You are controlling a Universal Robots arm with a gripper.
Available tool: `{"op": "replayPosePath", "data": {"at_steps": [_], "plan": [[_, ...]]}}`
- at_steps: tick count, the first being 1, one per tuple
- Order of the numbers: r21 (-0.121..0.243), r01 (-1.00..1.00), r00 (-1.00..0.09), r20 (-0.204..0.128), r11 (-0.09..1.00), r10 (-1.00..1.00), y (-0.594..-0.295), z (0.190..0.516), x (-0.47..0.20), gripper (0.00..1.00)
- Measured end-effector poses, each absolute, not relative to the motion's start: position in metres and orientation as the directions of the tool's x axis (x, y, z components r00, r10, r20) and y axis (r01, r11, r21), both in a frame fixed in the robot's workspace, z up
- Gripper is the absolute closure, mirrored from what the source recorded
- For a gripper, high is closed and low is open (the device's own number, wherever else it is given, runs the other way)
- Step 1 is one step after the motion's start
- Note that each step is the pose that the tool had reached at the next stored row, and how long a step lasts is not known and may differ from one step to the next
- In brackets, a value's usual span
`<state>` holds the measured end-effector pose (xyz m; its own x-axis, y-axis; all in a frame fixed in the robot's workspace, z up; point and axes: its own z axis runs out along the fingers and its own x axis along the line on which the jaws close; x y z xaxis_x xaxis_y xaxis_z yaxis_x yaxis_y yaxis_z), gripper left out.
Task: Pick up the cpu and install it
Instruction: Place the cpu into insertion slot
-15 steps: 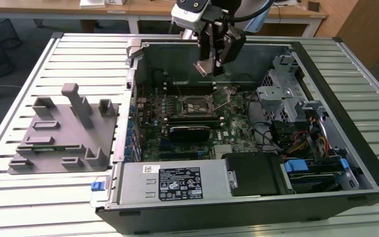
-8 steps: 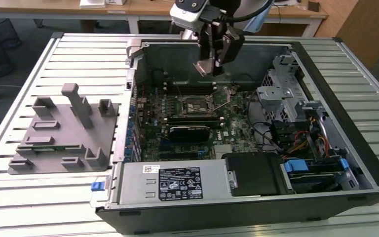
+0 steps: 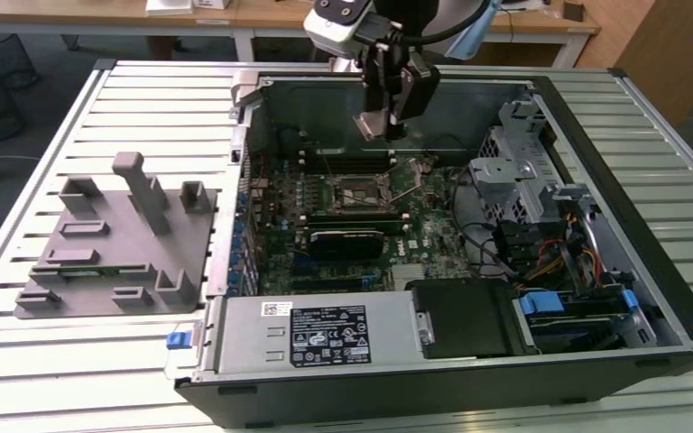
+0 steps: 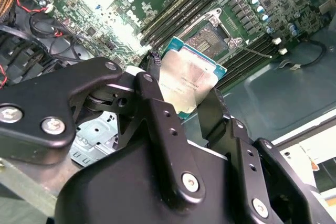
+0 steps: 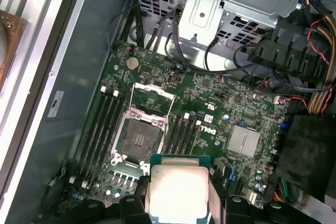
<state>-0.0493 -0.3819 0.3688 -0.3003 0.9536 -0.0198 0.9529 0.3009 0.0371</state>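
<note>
- cpu (image 4: 190,80) is clamped between the two black fingers (image 4: 157,108) of the gripper (image 4: 184,92), one finger on each of two opposite edges. Its shiny metal top plate faces the wrist cameras.
- In the exterior view the gripper (image 3: 383,126) hangs inside the open computer case (image 3: 635,271), near the case's far wall. The cpu (image 3: 370,124) shows as a pale patch at its tips, raised clear of the motherboard (image 3: 322,225) and touching nothing but the fingers.
- The socket (image 5: 139,136) lies below the chip and a little off to one side, not straight beneath it. In the first wrist view the cpu (image 5: 178,192) covers the board just beside the socket, and the socket's whole square is visible.
- In the second wrist view the socket (image 4: 212,35) appears just past the chip's far edge, with memory slots (image 4: 178,3) running along both its sides.
- The socket's metal frame (image 5: 152,94) seems to be folded back, leaving the contact field bare. I judge the seat ready to receive the chip.
- The chip's edges look somewhat turned from the socket's edges, and I cannot tell whether the corners match.
- The grey tray (image 3: 118,244) stands on the slatted table (image 3: 33,361), well apart on the exterior view's left.
</note>
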Motion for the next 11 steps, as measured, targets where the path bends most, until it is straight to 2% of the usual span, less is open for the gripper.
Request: {"op": "replayPosePath", "data": {"at_steps": [7,11], "plan": [[0.037,0.957,-0.286,-0.020,0.286,0.958,-0.3786,0.3645,-0.0494,0.47],[0.037,0.972,-0.233,-0.020,0.234,0.972,-0.3781,0.3614,-0.0495,0.47]]}}
